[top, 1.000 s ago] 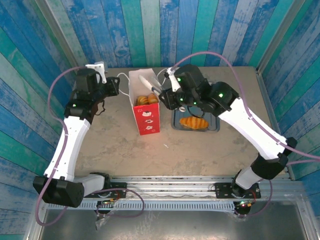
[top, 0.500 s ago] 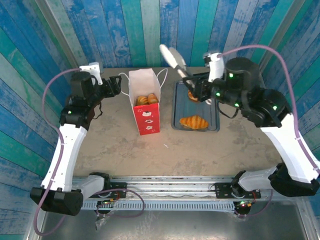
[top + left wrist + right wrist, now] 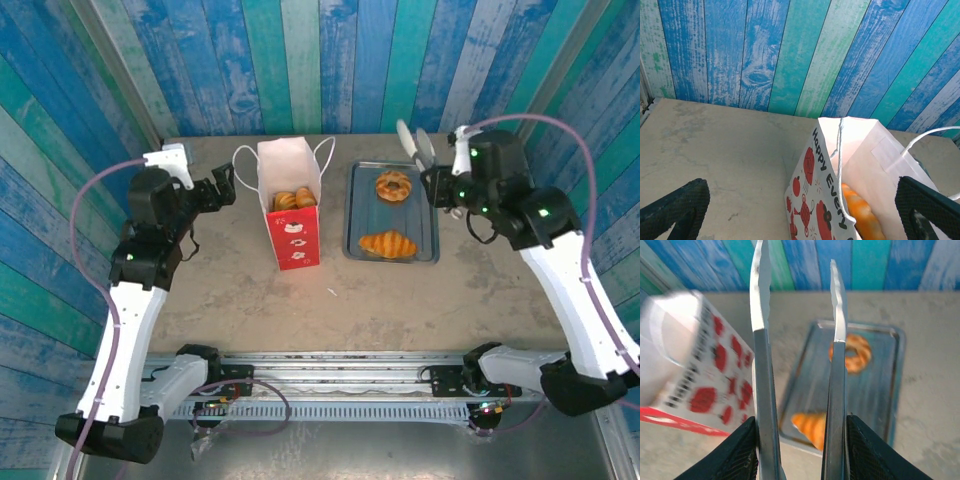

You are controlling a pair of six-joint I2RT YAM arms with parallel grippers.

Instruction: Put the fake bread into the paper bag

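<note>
The left claw (image 3: 222, 185) stands wide open and empty just left of the paper bag (image 3: 290, 215). The bag is upright on the table (image 3: 240, 290), with golden bread (image 3: 292, 200) inside. The right claw (image 3: 437, 186) is clamped on metal tongs (image 3: 762, 390), whose tips are apart and empty. It sits beside the far right edge of the tray (image 3: 349, 220), which holds a ring-shaped piece (image 3: 392, 185) and a croissant (image 3: 387, 243).

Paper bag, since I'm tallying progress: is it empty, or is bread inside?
Not empty. The upright paper bag has an open top showing golden bread pieces inside, seen from the top and left wrist cameras.
</note>
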